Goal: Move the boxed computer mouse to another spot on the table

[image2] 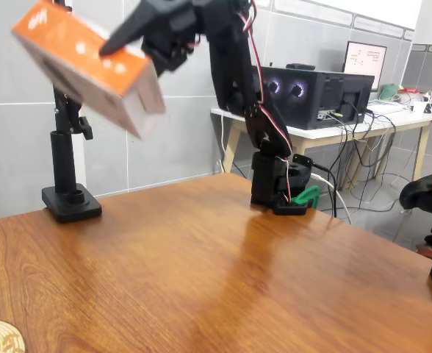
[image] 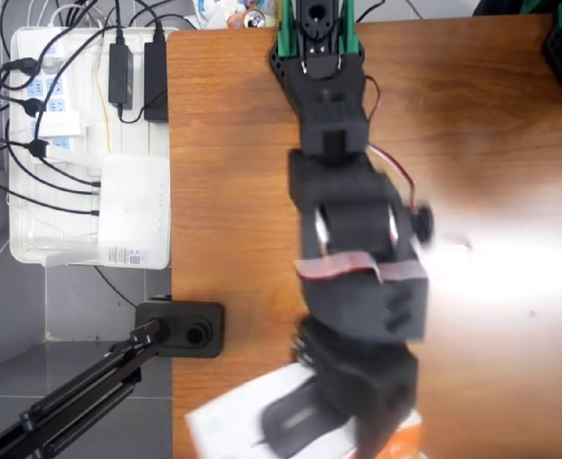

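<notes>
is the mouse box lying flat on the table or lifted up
Lifted: in the fixed view the boxed computer mouse hangs tilted in the gripper, well above the table.

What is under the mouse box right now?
Nothing touches it underneath: the mouse box hangs high in the gripper, with bare table far below. The arm hides part of its top.

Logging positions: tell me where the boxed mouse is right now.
The boxed computer mouse is held tilted in the air by the end effector, at upper left in the fixed view, above the black stand at the table edge.
</notes>
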Motion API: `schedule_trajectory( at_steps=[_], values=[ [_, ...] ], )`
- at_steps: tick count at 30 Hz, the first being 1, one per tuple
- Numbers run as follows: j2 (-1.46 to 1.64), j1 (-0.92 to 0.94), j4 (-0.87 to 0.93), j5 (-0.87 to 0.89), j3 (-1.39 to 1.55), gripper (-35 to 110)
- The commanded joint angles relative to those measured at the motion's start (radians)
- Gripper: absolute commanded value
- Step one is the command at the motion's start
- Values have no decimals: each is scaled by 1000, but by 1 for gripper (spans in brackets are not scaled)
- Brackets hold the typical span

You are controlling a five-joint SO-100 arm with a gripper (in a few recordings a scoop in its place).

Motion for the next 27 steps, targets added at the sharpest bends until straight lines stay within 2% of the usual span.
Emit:
schedule_trajectory(
  at_steps=[1, 8, 14, 21, 27],
  values=[
    [256, 34, 43, 18, 221, 0],
    [638, 110, 35, -5, 836, 1],
    [894, 167, -114, -28, 1420, 1],
    [982, 204, -337, -115, 1944, 1],
    [904, 189, -417, -163, 2138, 1]
  ],
)
